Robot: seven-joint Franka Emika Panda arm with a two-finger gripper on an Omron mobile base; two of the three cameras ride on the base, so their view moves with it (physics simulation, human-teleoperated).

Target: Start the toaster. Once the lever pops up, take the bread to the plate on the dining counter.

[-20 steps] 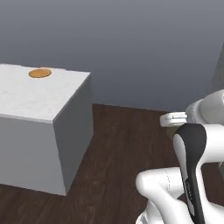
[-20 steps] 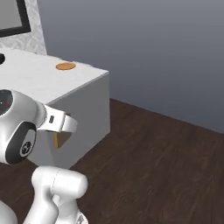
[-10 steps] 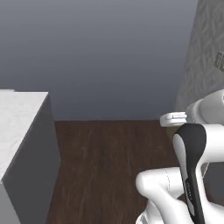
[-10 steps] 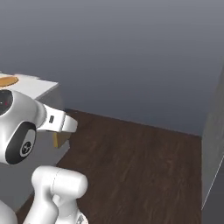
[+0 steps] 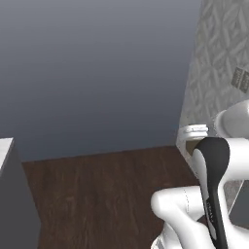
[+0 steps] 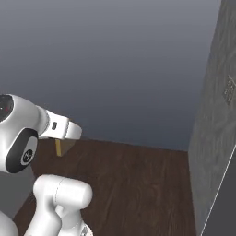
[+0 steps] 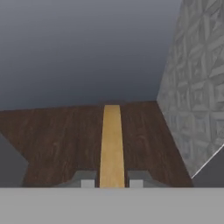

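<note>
In the hand view the bread [image 7: 112, 140], a thin golden-yellow slice seen edge-on, runs straight out from my gripper [image 7: 112, 182], which is shut on it with a finger on each side. From the right base view the bread [image 6: 62, 146] hangs under the gripper [image 6: 64, 137], above the floor. My gripper [image 5: 194, 132] sits at the right of the left base view. A corner of the dining counter [image 5: 13, 204] shows at the far left edge, well to the left of the gripper. The toaster and the plate are out of view.
Dark wooden floor [image 5: 97, 194] lies ahead. A plain grey-blue wall [image 5: 97, 73] closes the back. A grey patterned wall [image 6: 216, 138] with a small switch plate [image 6: 228, 88] stands close on the right.
The whole picture has swung to the left, so the base has turned. The dining counter and plate slid off to the left and the patterned wall came in. The bread stays gripped.
</note>
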